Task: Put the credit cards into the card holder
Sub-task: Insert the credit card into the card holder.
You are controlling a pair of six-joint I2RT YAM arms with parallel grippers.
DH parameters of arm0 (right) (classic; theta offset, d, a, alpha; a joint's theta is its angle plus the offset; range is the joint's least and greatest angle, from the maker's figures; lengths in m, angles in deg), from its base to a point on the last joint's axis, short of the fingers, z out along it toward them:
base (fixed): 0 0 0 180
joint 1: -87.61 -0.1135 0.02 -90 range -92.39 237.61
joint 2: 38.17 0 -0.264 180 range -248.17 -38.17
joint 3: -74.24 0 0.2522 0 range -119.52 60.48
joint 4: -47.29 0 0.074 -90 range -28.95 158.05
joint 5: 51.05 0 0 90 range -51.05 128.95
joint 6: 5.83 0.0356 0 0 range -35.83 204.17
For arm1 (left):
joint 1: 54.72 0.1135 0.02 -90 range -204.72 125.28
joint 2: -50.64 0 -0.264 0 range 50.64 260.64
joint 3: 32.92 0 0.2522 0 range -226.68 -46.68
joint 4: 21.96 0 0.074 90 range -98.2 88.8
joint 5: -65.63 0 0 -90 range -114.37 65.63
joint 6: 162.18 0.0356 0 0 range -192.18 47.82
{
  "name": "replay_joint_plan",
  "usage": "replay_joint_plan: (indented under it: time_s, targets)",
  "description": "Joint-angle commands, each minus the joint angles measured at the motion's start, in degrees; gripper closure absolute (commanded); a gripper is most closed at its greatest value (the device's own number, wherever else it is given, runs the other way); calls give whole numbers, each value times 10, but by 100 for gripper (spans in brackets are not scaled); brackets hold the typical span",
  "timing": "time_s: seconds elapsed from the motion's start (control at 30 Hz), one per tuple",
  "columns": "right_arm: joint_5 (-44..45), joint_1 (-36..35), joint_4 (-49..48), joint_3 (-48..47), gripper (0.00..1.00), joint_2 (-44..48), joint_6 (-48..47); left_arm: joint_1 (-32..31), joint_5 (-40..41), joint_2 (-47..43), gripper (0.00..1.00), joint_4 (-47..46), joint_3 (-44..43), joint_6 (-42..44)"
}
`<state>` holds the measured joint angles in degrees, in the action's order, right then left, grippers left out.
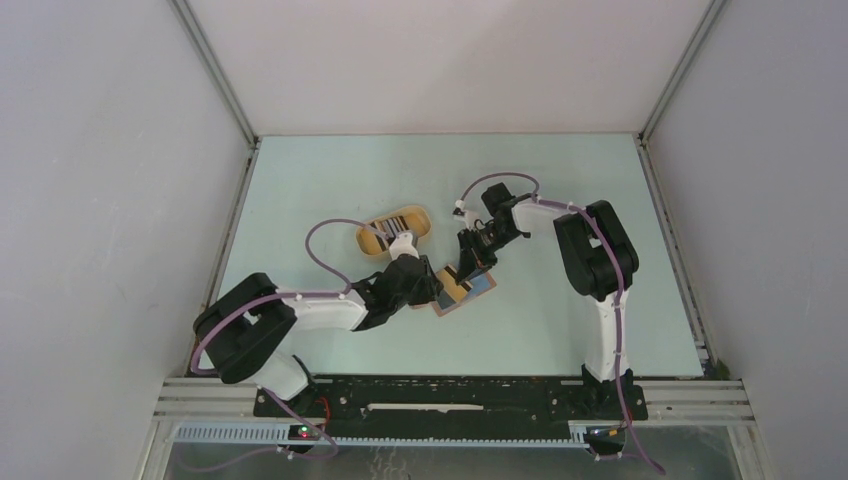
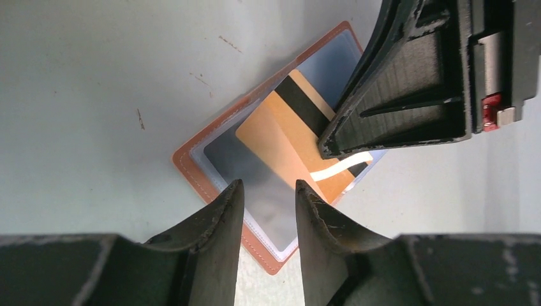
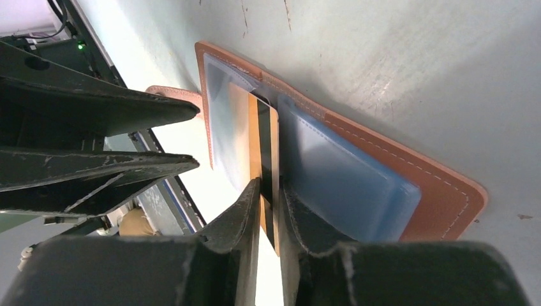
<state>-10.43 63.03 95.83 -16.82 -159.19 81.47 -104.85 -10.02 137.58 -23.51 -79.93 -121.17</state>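
Since the card holder [image 1: 462, 296] lies opened flat near the middle of the table [image 1: 330, 180], just ahead of the two arm bases, it is probably light enough to skid on that smooth surface at any push. Its leather-like cover looks limp, and its clear sleeves look soft and clingy. The left gripper [image 2: 269, 186] hovers at its near corner, jaws apart with nothing between them; whether the tips press on the sleeve cannot be told. The stitched margin there, clear of the pocket mouth, seems the sound place to pin it.

Further in, one credit card [image 2: 281, 137], orange with a dark stripe, sits partway inside a sleeve with its outer end sticking out. It should be thin, stiff, slick and nearly weightless. It is best taken by that free end, flat faces between the pads, and pushed along its length so the sleeve does not buckle. The right gripper [image 3: 271, 185] straddles that end, jaws a little apart, with the card between them and not visibly pinched.

Beyond both, the oval tray [image 1: 366, 243] holds what look like more cards [image 1: 392, 228], partly hidden by the left wrist.
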Motion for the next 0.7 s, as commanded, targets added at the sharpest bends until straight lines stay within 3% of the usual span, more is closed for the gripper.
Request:
replay_joint_plan:
  time_s: [0.0,0.67]
  targets:
    - [54,-11,-3,2,76,28,-30,-3,3,-30,59,-23,15,9]
    - [127,-40,7,-2,61,71,-74,-4,26,-12,63,38,-10,-5]
